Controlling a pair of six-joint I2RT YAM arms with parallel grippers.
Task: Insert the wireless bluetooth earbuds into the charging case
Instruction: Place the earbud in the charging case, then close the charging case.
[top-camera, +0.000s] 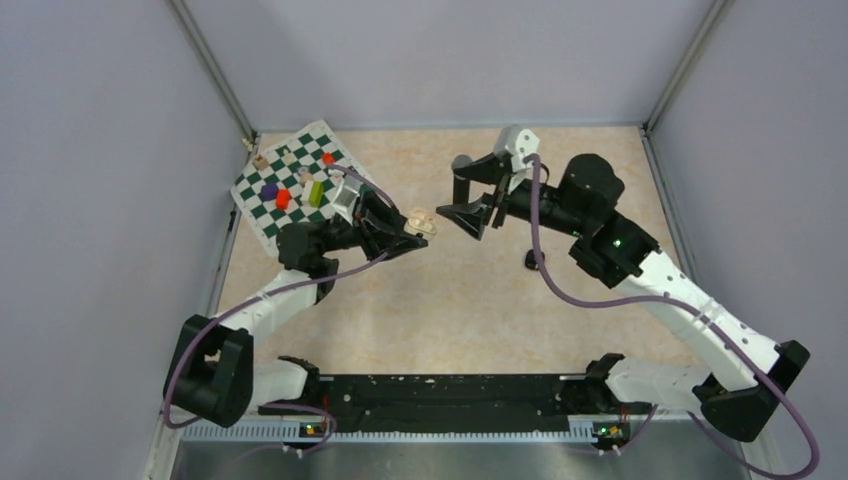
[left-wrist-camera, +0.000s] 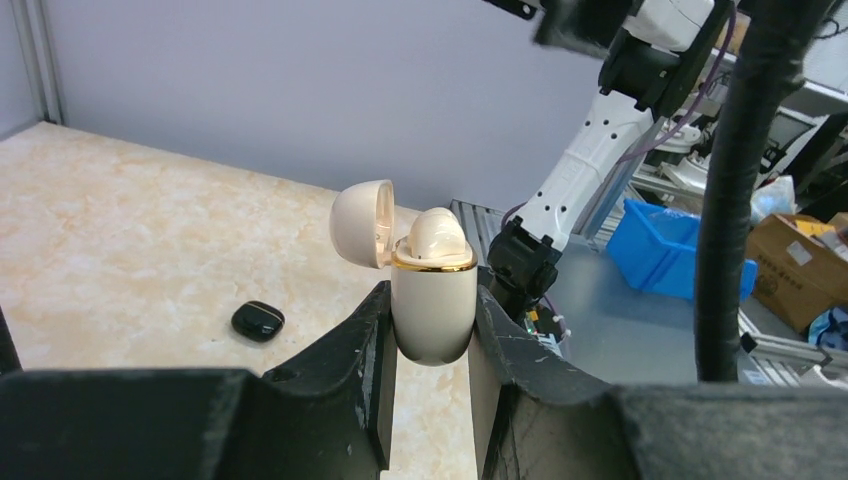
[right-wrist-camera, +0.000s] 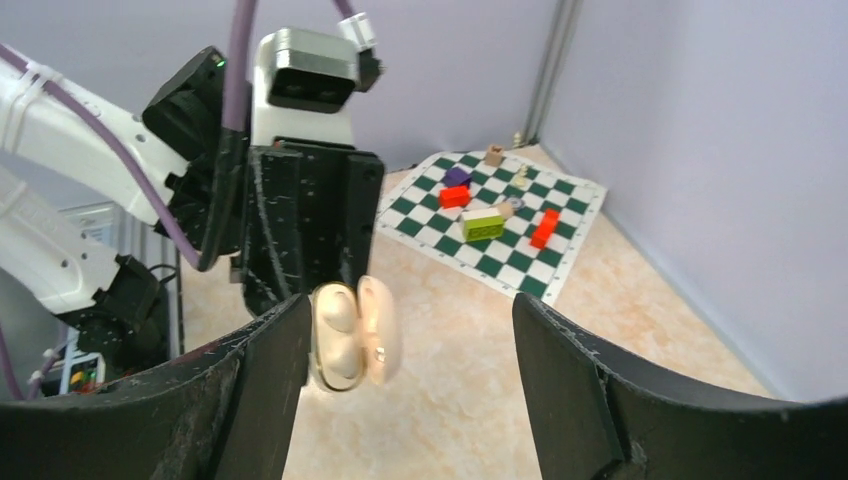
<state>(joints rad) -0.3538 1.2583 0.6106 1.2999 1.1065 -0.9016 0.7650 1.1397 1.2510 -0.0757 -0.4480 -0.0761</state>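
Case (left-wrist-camera: 432, 318), lid (left-wrist-camera: 360, 222) open with bud (left-wrist-camera: 437, 236) seated, is clamped by left gripper (left-wrist-camera: 433, 300); right gripper (top-camera: 459, 188) is spread wide beside it.

Green-white checkered mat (top-camera: 258, 212), red block (top-camera: 282, 199), purple block (top-camera: 269, 190), blue bin (left-wrist-camera: 660, 250)

Along the bottom of the frame the right gripper (right-wrist-camera: 410, 308) stands with its two black fingers (right-wrist-camera: 585, 390) spread wide. Between them, close against the finger at lower left, hangs a cream charging case (right-wrist-camera: 352, 345) with its lid swung open toward the right and a pale earbud (right-wrist-camera: 335, 312) seated inside. The left gripper (right-wrist-camera: 318, 285), black and scuffed, reaches in from the upper left and clamps the case. Behind, at center right, a green-and-white checkered mat (right-wrist-camera: 520, 265) lies on the beige table (right-wrist-camera: 600, 300), carrying red, purple and green blocks (right-wrist-camera: 483, 224).
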